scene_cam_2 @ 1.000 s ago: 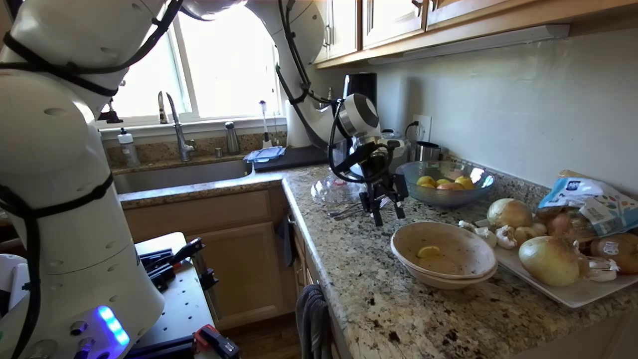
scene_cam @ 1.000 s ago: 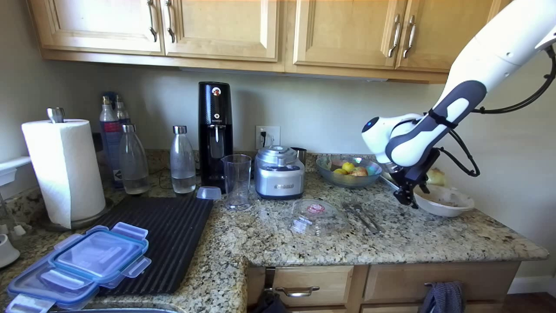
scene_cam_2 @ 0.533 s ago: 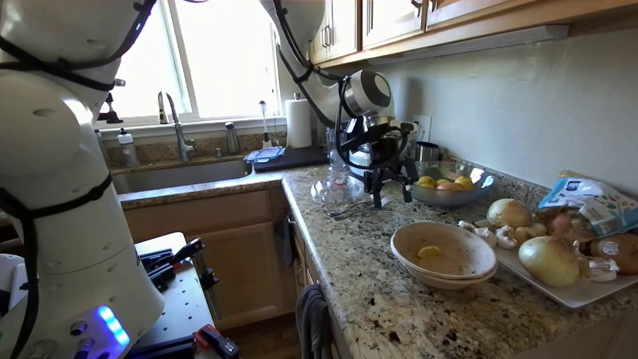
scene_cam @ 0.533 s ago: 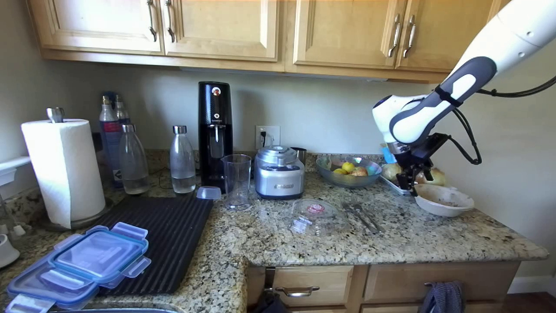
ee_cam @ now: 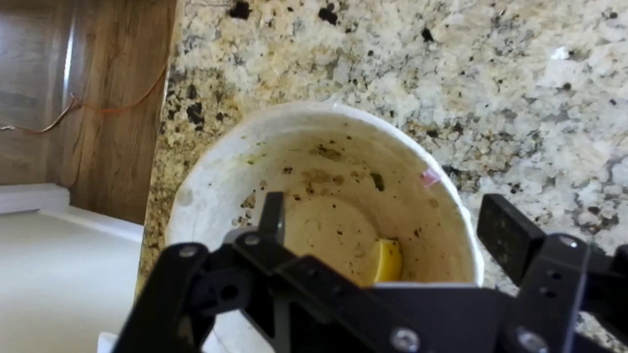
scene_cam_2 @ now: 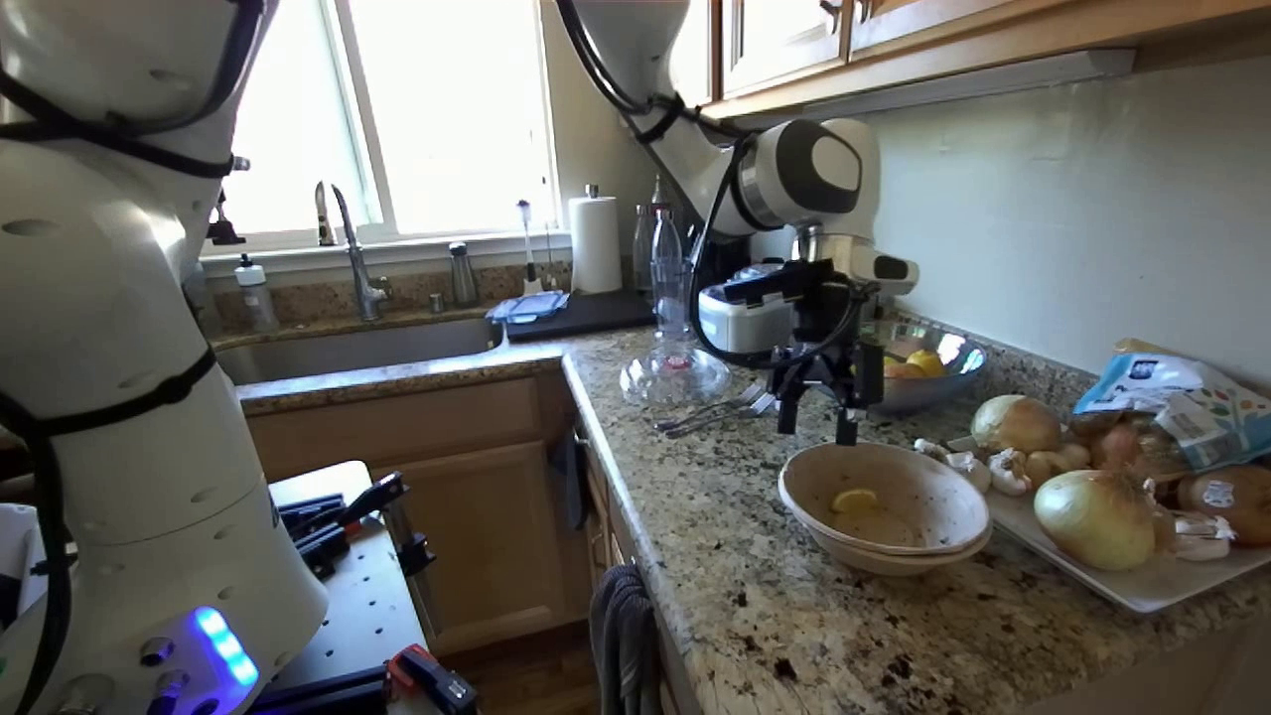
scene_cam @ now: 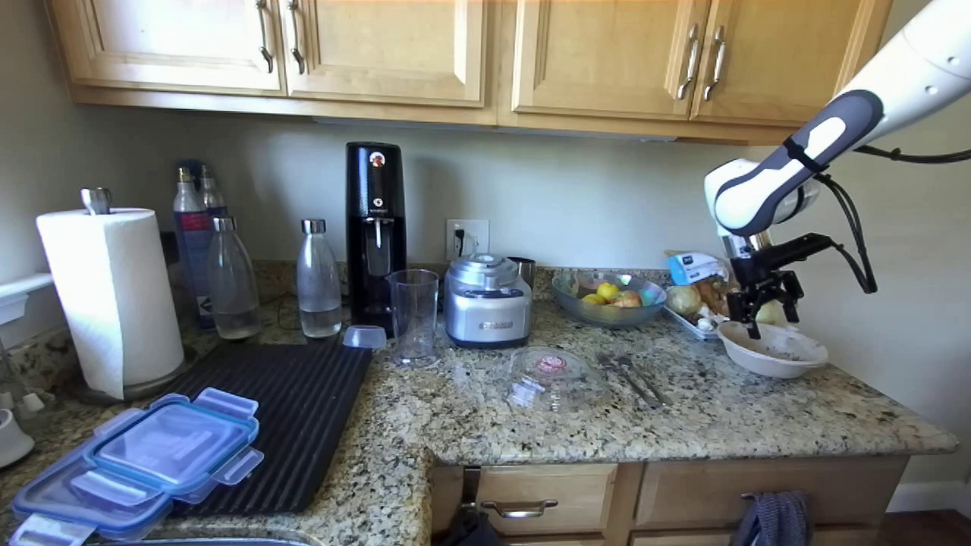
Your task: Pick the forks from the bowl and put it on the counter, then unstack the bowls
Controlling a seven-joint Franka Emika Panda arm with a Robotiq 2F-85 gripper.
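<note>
Bowls (scene_cam_2: 909, 511): I see two, one sitting inside the other, on the granite counter (scene_cam_2: 755, 596), below my gripper (scene_cam_2: 817, 425).
Fingers (ee_cam: 510, 240): spread wide apart, pointing down, with just air between them; I am holding nothing.
Rim (ee_cam: 464, 215): in the wrist view, one finger shows over the inside of the top bowl (ee_cam: 333, 220) and the other shows past its edge, over the counter, so a piece of the rim sits between them.
Fingertips (scene_cam_2: 846, 427): in both exterior views they are near the top bowl; I cannot tell how high above it they hang.
Lemon wedge (ee_cam: 388, 260): lying inside the top bowl, low down, with little dark and green bits around it.
Pink scrap (ee_cam: 430, 177): on the top bowl, right at the rim.
Forks (scene_cam_2: 715, 417): two, lying side by side on the counter, apart from the bowls and near a clear plastic dome (scene_cam_2: 670, 380) with a red label.
White tray (scene_cam_2: 1142, 591): just beside the bowls, holding onions (scene_cam_2: 1095, 518) and garlic (scene_cam_2: 1008, 472), with a blue and white bag (scene_cam_2: 1221, 427) near them.
Glass bowl (scene_cam: 607, 317): farther along the counter, toward the back, with yellow and red fruit (scene_cam: 626, 300) in it.
</note>
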